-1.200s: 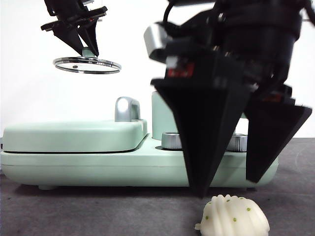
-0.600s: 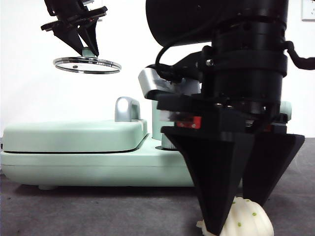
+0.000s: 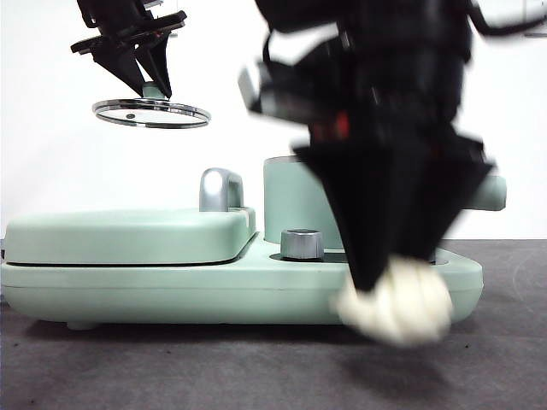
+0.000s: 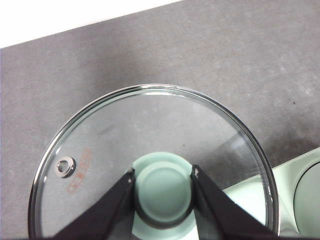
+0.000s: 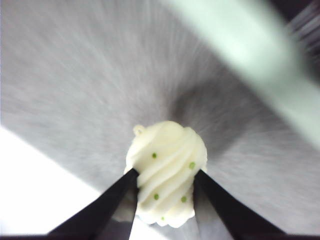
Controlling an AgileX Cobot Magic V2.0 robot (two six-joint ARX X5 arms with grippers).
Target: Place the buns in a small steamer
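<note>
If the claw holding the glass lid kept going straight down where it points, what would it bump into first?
Probably the grey table. The left gripper points down, fingers shut on the glass lid's knob, with mostly bare table seemingly below, though depth is unclear. The lid itself would touch first.

Right gripper: two matte black wedge-shaped jaws tapering to points, blurred in the front view; black body above, a small red marking, a silvery metal block at one side, black cable looping.

Left gripper: smaller in view, two black pointed jaws beneath flat black plates; slim black fingers.
</note>
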